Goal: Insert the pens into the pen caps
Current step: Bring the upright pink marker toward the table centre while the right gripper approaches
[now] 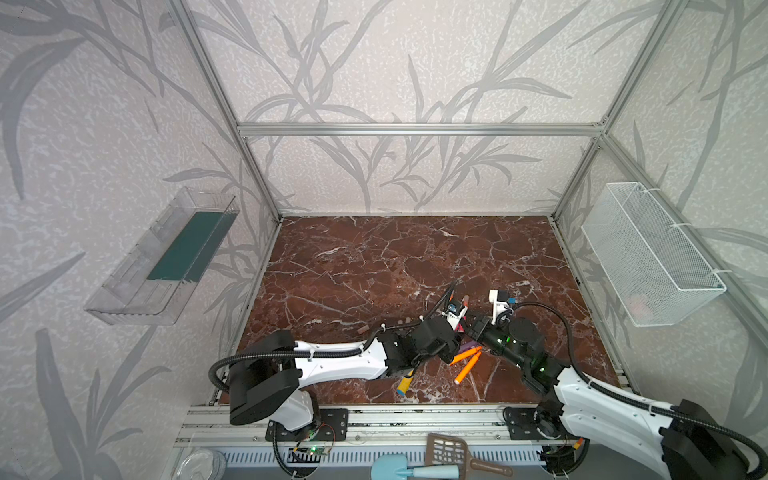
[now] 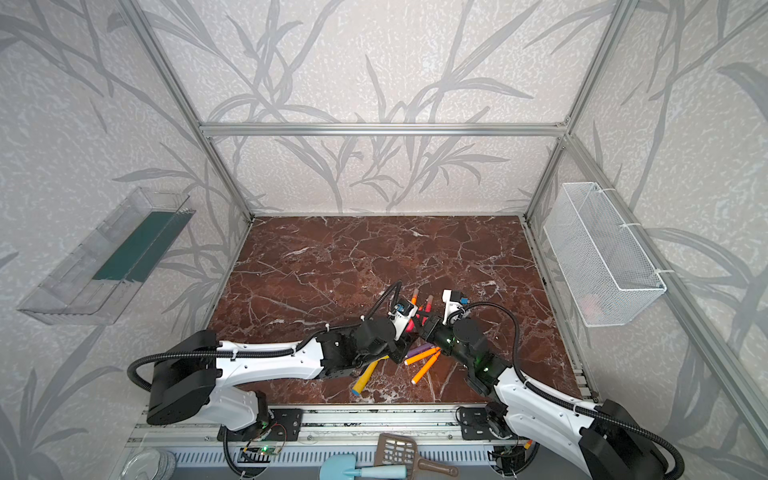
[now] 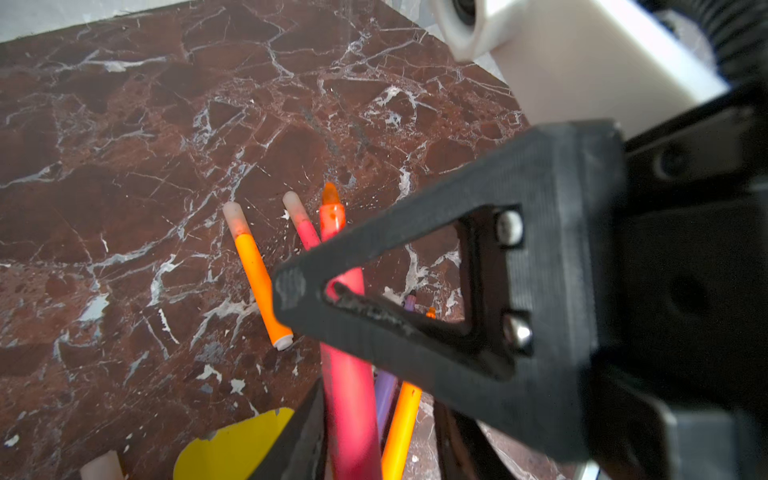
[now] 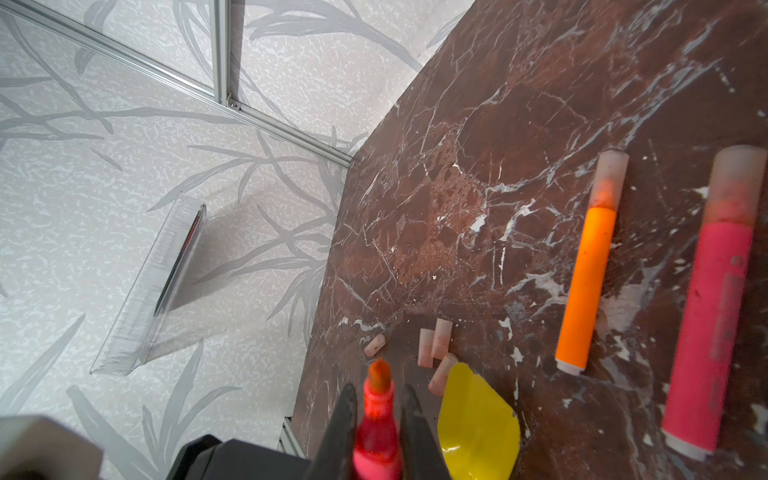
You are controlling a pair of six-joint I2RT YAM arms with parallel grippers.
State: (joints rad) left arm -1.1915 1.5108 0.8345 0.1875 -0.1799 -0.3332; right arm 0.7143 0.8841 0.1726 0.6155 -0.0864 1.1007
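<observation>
While the right claw (image 4: 379,390) pinches a pink pen (image 4: 376,432) just behind its bare, orange-stained tip, the left claw (image 3: 378,399) sits around the rear of that same pen. Its jaws stand wider than the barrel, so I judge it is not gripping.

Just ahead of the tip, four loose caps (image 4: 425,347) lie on the desk (image 4: 540,104) beside a yellow shovel (image 4: 478,415). They are short, cloudy, pinkish plastic tubes with blunt ends. Farther out, a capped orange pen (image 4: 588,282) and a capped pink pen (image 4: 710,332) lie side by side.

So two of six look done. Left to do are the held pen, a purple pen (image 1: 467,344) and two bare orange pens (image 1: 465,356) lying under the arms.

The pens are smooth, slim, round sticks with white end plugs. The desk is glossy red-brown marble with white veins.
</observation>
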